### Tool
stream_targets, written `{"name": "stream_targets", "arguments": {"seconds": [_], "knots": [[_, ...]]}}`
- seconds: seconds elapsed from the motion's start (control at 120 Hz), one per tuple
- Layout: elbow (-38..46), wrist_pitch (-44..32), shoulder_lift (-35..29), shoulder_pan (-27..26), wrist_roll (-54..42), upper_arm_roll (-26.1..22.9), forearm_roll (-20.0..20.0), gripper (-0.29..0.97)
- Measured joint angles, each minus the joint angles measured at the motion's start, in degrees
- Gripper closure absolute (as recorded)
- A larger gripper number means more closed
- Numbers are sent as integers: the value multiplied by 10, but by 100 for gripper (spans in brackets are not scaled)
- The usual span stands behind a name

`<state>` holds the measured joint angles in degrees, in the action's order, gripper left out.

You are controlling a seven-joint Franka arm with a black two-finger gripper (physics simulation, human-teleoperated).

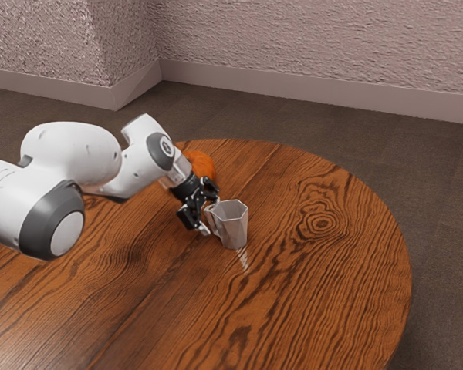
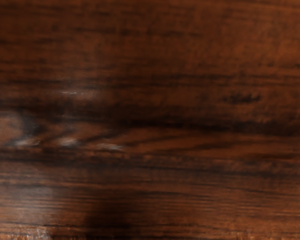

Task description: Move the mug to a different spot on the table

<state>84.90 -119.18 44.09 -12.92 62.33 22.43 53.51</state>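
A rough pinkish wall and a dull brown floor surround a round wooden table (image 1: 316, 293) with strong grain, and the mug (image 1: 231, 223) stands upright on it a little toward the exterior view's right of the middle, well in from every edge. The gripper (image 1: 203, 220) is low against the side of the mug that faces the arm, right at its wall. Whether it pinches that wall or merely rests against it I cannot tell, since the black hand and the grey facets overlap there. That doubt is the main risk. If the hold is shallow or one-sided, lifting or dragging could tip the mug over or let it slip free and roll. An orange object (image 1: 204, 163) sits just behind the wrist, so a backward swing could knock it. The mug is the only container here. Its open mouth shows plain grey inside, and I judge it empty, so nothing should spill. In the wrist view, the tabletop's grain (image 2: 190, 75) passes close under the hand.
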Motion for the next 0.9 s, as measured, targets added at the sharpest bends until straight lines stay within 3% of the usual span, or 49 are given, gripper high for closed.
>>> {"name": "stream_targets", "arguments": {"seconds": [0.217, 0.525, 0.9], "knots": [[17, -1, -20, -2, -2, 0, -1, 3], [29, 2, -31, -3, -7, 0, -5, 27], [42, 3, -43, -7, -13, 0, -6, 47]]}}
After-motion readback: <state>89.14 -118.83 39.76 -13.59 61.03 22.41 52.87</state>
